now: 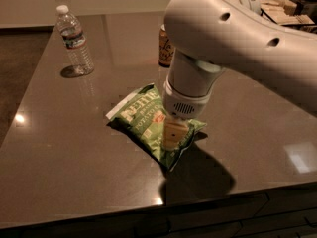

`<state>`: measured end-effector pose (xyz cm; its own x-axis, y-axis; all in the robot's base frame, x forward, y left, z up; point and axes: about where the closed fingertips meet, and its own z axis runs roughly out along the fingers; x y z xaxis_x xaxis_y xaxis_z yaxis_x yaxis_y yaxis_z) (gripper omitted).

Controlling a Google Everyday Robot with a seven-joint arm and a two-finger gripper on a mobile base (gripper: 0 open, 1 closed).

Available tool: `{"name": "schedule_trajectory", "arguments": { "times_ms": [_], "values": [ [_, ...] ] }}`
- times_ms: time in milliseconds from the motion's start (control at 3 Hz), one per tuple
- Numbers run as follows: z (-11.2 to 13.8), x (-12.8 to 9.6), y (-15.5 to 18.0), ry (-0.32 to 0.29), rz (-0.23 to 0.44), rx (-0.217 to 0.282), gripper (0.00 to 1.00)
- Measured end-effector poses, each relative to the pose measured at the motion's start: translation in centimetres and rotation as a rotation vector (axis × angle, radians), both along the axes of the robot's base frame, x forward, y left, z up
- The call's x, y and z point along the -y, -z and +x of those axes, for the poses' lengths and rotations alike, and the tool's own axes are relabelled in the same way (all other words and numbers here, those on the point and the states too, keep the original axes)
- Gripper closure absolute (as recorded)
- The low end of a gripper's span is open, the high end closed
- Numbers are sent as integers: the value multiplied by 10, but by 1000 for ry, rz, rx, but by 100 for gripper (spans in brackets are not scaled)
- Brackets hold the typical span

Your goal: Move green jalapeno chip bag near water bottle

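Note:
The green jalapeno chip bag (143, 120) lies flat on the dark brown table (59, 148), a little in front of the table's middle. Its white lettering and small red emblem face up. My gripper (173, 135) points straight down from the big white arm (233, 38) and sits on the bag's right part, hiding that part. The water bottle (75, 41) stands upright at the table's far left, well apart from the bag.
A gold-brown drink can (164, 47) stands behind the bag, mostly hidden by my arm. The table's front edge (148, 213) runs close below the bag. Papers and a basket (285, 6) sit at the far right.

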<state>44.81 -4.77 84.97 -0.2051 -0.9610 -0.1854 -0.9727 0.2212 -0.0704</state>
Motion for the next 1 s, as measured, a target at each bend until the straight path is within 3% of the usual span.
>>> {"name": "schedule_trajectory", "arguments": {
  "times_ms": [667,1000],
  "values": [
    [32,-16,-41,13,17,23,88],
    [59,-35,-61,-10,32,31,100]
  ]
}}
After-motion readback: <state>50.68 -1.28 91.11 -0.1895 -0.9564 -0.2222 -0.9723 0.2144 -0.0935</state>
